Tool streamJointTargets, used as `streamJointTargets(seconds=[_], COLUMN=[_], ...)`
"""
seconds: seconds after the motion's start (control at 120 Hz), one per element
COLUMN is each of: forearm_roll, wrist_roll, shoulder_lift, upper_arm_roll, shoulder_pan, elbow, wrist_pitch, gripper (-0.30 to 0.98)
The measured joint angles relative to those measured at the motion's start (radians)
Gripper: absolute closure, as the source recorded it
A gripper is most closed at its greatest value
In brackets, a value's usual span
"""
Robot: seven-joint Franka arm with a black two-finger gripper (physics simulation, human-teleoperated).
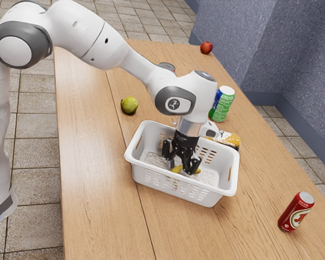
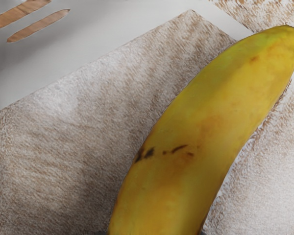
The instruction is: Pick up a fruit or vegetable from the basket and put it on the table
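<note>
Black pincer [image 1: 181, 167] inside white, slotted plastic basket [image 1: 142, 176], at the curved yellow banana [image 2: 201, 132] there, whether wide or gripping I cannot tell.

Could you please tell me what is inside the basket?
A banana lies in the basket, the claw reaching in over it. The claw hides part of it; what lies beneath the banana is covered.

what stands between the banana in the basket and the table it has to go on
The wall of the basket surrounds the banana, so it likely needs lifting over the rim to reach the table.
</note>
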Motion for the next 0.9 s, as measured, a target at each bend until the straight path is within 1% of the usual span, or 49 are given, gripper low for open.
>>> streamJointTargets(seconds=[0.283, 0.442, 0.617, 0.783, 0.85, 0.9], forearm_roll=[0.009, 0.035, 0.069, 0.122, 0.160, 0.198], wrist_roll=[-0.047, -0.066, -0.087, -0.105, -0.114, -0.119], shoulder_lift=[-0.020, -0.052, -0.093, -0.188, -0.253, -0.299], upper_arm_roll=[0.002, 0.002, 0.000, 0.003, 0.002, 0.002], shoulder_pan=[-0.004, -0.008, -0.015, -0.023, -0.027, -0.022], elbow=[0.005, 0.009, 0.012, 0.013, 0.014, 0.047], wrist_pitch=[-0.001, -0.002, -0.003, -0.007, -0.013, -0.024], gripper=[0.53, 0.54, 0.58, 0.59, 0.59, 0.59])
